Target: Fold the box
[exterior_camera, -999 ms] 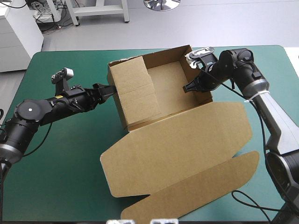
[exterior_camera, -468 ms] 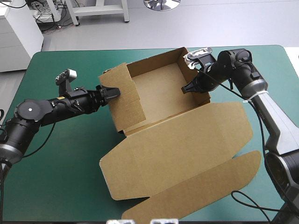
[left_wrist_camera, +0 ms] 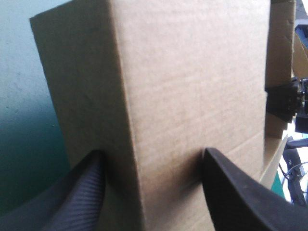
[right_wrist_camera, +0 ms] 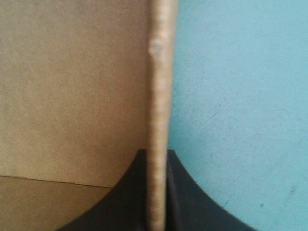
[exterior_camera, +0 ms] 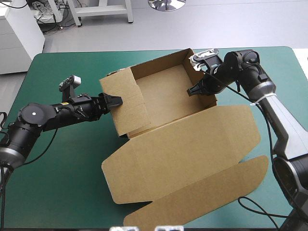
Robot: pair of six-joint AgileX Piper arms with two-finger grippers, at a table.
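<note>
The box [exterior_camera: 192, 144] is brown board, like thick paper. It looks dull and a bit rough, with thin lines in it. The table cover [exterior_camera: 72, 159] is teal-green and dull, with tiny scratches. On the left gripper [left_wrist_camera: 153, 152], one black finger [left_wrist_camera: 79, 192] has fine ridges. The other looks smooth.

A lab: teal-green table [exterior_camera: 72, 159], bare grey floor [exterior_camera: 216, 29], white cabinet [exterior_camera: 19, 41].

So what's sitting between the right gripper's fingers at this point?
The box: its upright right wall, edge-on, pinched by the right gripper. The right wrist view shows it.
</note>
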